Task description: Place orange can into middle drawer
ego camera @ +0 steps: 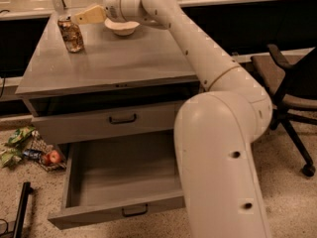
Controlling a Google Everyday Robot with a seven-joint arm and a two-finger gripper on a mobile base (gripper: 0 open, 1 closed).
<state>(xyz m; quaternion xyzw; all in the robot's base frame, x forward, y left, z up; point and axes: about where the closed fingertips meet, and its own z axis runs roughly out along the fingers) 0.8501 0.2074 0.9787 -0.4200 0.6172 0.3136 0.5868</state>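
Observation:
The orange can (71,34) stands upright at the far left of the grey cabinet top (114,61). My gripper (79,19) reaches in from the right, its cream fingers (90,15) pointing left, the tips right at the can's top rim. The middle drawer (119,182) is pulled wide open below, its plain grey inside bare, with a black bar handle (134,211) on its front. The drawer front above it (111,120) is shut.
A cream bowl (122,28) sits on the cabinet top behind my wrist. Snack bags and an apple (52,157) lie on the floor at the left. A black office chair (292,88) stands at the right. My big arm covers the drawer's right side.

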